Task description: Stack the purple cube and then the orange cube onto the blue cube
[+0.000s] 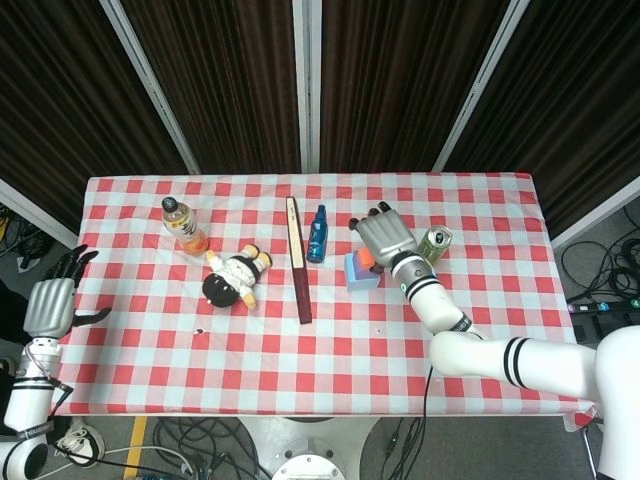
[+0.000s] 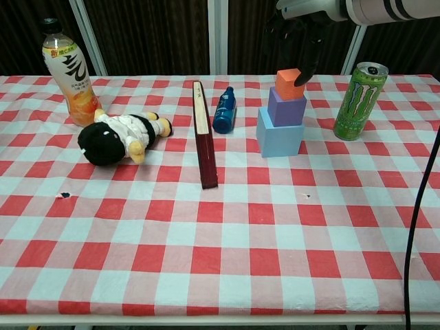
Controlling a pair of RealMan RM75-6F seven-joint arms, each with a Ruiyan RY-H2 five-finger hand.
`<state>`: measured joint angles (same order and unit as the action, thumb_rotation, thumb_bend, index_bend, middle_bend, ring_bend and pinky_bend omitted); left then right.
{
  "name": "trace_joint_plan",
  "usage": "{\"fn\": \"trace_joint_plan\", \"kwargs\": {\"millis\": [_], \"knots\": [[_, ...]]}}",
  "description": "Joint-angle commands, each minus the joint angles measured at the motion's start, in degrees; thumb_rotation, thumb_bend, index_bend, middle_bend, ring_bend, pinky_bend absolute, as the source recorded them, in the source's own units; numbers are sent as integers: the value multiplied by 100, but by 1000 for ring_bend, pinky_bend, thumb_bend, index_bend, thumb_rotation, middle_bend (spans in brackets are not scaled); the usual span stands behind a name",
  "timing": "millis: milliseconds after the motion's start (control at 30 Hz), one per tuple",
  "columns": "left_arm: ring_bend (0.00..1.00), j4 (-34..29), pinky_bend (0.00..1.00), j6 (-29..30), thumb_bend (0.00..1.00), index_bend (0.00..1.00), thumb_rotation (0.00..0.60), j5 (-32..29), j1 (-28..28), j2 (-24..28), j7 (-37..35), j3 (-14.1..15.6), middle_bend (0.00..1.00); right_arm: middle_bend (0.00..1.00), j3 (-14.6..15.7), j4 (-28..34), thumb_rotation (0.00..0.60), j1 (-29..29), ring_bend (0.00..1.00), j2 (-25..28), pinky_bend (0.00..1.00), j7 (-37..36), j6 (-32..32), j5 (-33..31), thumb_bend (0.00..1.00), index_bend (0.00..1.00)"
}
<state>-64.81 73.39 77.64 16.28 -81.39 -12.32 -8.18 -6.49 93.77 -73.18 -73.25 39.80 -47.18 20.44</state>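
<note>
On the checkered surface (image 2: 227, 227), the orange cube (image 2: 289, 83) tops the purple cube (image 2: 286, 106) on the blue cube (image 2: 278, 135), so the right hand (image 2: 297, 31) hovers directly above, fingers apart, holding nothing.

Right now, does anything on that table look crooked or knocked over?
The orange cube sits twisted and off-centre atop the purple cube. The small blue bottle lies on its side, and the doll is sprawled flat.
</note>
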Motion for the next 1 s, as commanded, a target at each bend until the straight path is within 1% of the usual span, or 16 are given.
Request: {"fn": "trace_joint_plan", "kwargs": {"millis": [33,67,100,167,200,267,300,400,467,533,600,667,733,833,900,1000], "knots": [[128,0,233,18,88,198,600,-4,-5,6,4,-9,179,351,-126,419,600,170,152,290,92,-180,-457,531,40,232],[127,-2,233,27,88,198,600,-6,-8,9,3,-13,179,351,-135,621,600,271,152,417,91,-224,-677,800,35,232],[127,-8,233,40,88,198,600,-8,-12,14,2,-19,179,351,-118,941,600,453,152,603,90,-281,-1041,1201,28,232],[127,-15,233,56,88,198,600,-2,-13,18,15,-23,179,351,-10,1457,600,809,151,893,86,-337,-1678,1863,17,232],[127,-21,233,66,88,198,600,8,-11,17,35,-19,180,350,116,1783,600,1098,149,1067,83,-353,-2153,2321,17,231],[127,-29,233,77,88,198,600,26,-6,7,80,-8,179,347,388,2149,600,1587,146,1243,77,-367,-2863,3036,20,230],[128,-35,233,81,88,198,600,42,-1,-2,123,4,179,346,607,2289,600,1929,144,1298,72,-388,-3272,3475,22,229],[127,-53,233,114,88,198,600,92,6,-29,243,36,180,336,1138,2331,600,2738,134,1260,41,-495,-4020,4293,31,229],[127,-48,233,157,88,198,600,132,10,-59,304,52,180,331,1384,2188,600,3171,131,1147,31,-580,-4337,4612,33,229],[127,-38,232,162,87,198,600,167,22,-89,372,78,179,328,1591,1890,600,3620,127,934,25,-722,-4595,4870,34,229],[127,-34,233,147,88,198,600,198,39,-117,430,105,179,328,1716,1469,600,4022,127,635,25,-983,-4749,5053,35,204],[128,-43,233,132,88,198,600,226,50,-130,480,134,179,321,1758,1044,600,4340,125,321,26,-1270,-4851,5171,40,170],[127,-75,233,113,87,198,600,257,63,-128,528,163,179,291,1754,503,600,4672,114,-48,25,-1567,-4955,5270,49,147],[128,-152,233,111,88,198,600,321,83,-105,529,196,180,256,1656,-197,600,5041,89,-497,25,-1851,-5037,5296,51,113],[128,-204,232,138,88,198,600,369,89,-86,534,214,180,240,1568,-475,600,5204,75,-661,25,-2000,-5012,5299,52,98],[127,-269,233,180,88,198,600,415,88,-59,532,227,180,226,1407,-620,600,5301,69,-725,25,-2115,-4982,5409,53,83]]}}
